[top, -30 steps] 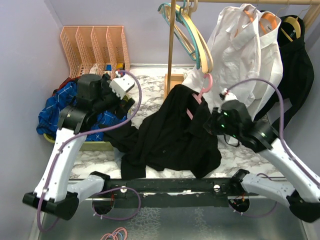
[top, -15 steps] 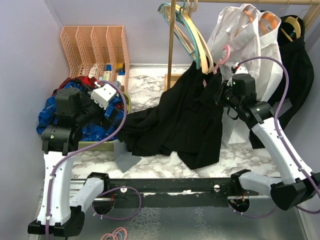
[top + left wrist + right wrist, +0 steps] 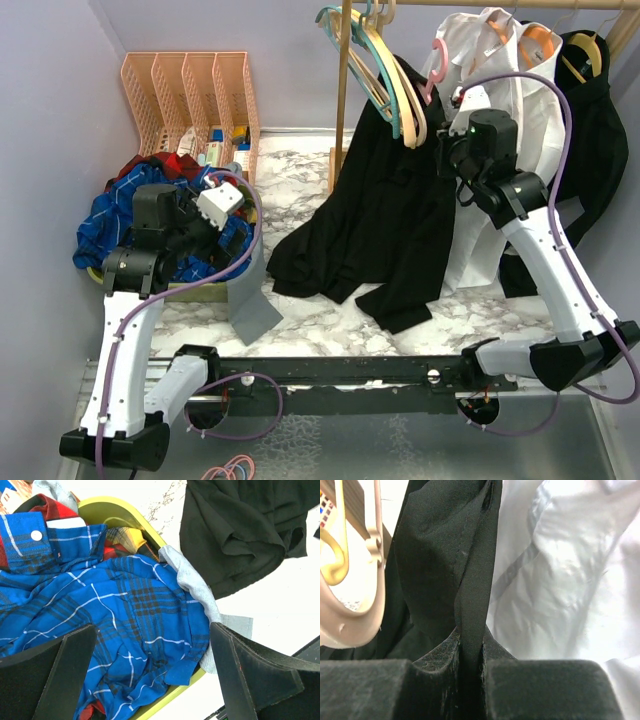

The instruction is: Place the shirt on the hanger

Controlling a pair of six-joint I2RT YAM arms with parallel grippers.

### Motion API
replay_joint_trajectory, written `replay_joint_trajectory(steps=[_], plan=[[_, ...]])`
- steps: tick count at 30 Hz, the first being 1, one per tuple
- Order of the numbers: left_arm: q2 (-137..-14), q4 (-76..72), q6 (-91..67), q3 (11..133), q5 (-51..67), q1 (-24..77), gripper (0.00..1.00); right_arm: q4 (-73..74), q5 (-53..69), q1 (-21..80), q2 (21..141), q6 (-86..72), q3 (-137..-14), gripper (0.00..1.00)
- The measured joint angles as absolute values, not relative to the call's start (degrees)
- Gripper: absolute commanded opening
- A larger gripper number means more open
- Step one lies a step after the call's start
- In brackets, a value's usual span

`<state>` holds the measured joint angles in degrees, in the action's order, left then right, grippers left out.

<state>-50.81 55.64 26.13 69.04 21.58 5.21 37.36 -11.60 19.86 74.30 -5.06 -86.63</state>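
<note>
shirt [image 3: 390, 210]: black one, hanging in the air just right of the wooden post [image 3: 343, 100], with the lower hem and a sleeve trailing on the tabletop [image 3: 300, 170] near the post's foot

hanger [image 3: 434, 68]: the pink one. Only the hook shows, poking out of the collar up high, right of the post. The frame is buried in the fabric, so I can't tell if both shoulders are seated.

right fingers [image 3: 435, 680]: pressed together, pinching a fold of the black cloth. They're up right of the post, right against the white dress shirt [image 3: 510, 90].

left fingers [image 3: 65, 670]: spread wide, holding nothing, well left of the post over the blue plaid garment [image 3: 110, 625] in the yellow bin [image 3: 120, 515]

done so far: looks to me like the hanger is inside the neck and carrying most of the shirt

left to do: I'd guess check the shoulders sit right, get the hem off the tabletop, and maybe hook it on the rail, since the hook isn't over anything yet

neighbours: cream and teal hangers [image 3: 385, 70] hang just right of the post's top, touching the black cloth
</note>
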Motion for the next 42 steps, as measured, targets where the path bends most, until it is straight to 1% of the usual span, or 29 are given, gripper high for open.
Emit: replay_joint_trajectory(steps=[9,15,20,26,31,34,42], plan=[[-49.82,55.37,26.06,66.96,23.83,5.21,0.99,34.98,-13.50,19.79,75.31,3.22,-91.33,0.01],[-49.30,55.37,26.02,64.95,24.82,5.21,0.99,33.52,-15.05,19.79,75.31,6.02,-92.90,0.01],[-49.28,55.31,25.52,64.55,25.21,5.21,0.99,33.36,-16.16,19.46,75.94,7.81,-96.79,0.01],[-49.08,55.09,24.97,64.55,25.23,5.19,0.99,33.06,-16.43,17.47,79.37,8.45,-104.29,0.01],[-48.73,54.33,23.49,64.60,24.99,4.34,0.99,32.95,-15.68,15.05,83.90,7.73,-107.46,0.01],[-48.45,53.08,21.21,65.04,23.03,3.79,0.99,33.10,-13.56,12.51,85.84,6.13,-107.83,0.01],[-48.31,48.77,15.66,67.66,12.27,3.42,0.99,33.39,-7.27,7.55,86.08,2.68,-106.41,0.01]])
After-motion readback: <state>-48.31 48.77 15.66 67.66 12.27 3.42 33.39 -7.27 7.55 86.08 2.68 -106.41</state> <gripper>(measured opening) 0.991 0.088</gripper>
